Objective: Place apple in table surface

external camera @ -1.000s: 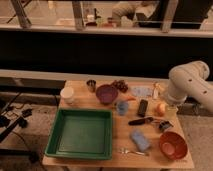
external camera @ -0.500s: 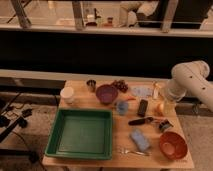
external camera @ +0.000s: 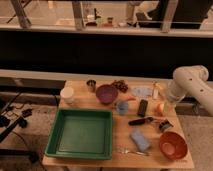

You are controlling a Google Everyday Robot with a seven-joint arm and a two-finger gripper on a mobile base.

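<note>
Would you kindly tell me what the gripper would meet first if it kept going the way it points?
The gripper, at the right side of the table, points downward at the apple beneath it, so it would probably meet the apple first, though depth is unclear.

The single white arm (external camera: 196, 86) comes in from the right edge of the scene, its thick outer link running up and leftward to a rounded elbow (external camera: 189, 76), the highest part of it. From there the forearm (external camera: 176, 91) slopes down and to the left, a little toward the near side, and narrows into the wrist. The gripper (external camera: 162, 103) sits low at the arm's left end, well right of centre in the scene, pointing downward with its jaws spread wide.
</note>
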